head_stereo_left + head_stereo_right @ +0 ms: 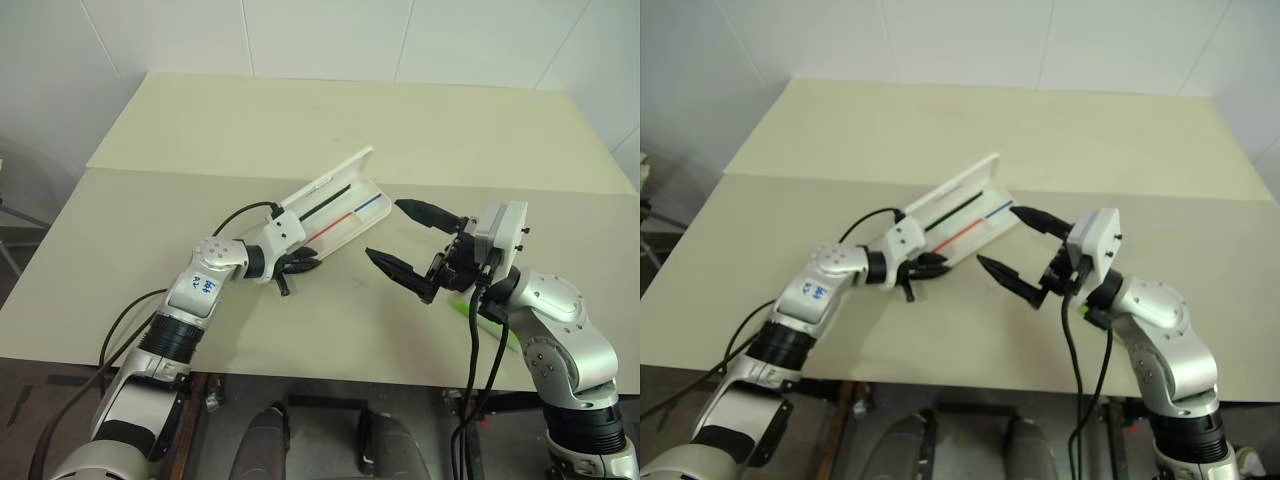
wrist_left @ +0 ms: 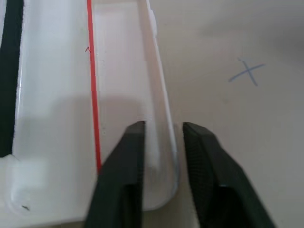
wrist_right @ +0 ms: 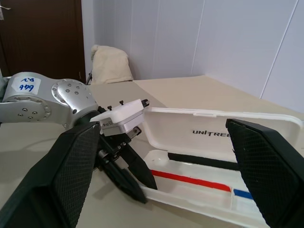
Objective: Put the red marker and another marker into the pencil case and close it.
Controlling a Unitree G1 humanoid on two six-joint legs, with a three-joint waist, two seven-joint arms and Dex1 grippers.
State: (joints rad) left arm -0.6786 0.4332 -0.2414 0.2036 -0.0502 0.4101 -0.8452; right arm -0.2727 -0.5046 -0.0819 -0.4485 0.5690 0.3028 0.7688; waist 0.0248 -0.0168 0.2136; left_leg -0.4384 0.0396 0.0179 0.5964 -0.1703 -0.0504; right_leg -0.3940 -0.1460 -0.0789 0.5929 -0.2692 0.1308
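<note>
Beige counter [image 1: 200,130] carries the open pencil case [image 1: 335,205]; the left claw [image 1: 298,266] pinches its near wall, while the right claw [image 1: 415,245] hangs spread wide beside it.

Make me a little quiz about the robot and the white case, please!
1. True or false: the pencil case is closed.
2. Which one has a finger on each side of the case's wall? A) left end effector B) right end effector
3. Fill in: the right end effector's jaws stand wide ___.
Key: 1 false, the lid is up. 2 A. 3 open.
</note>
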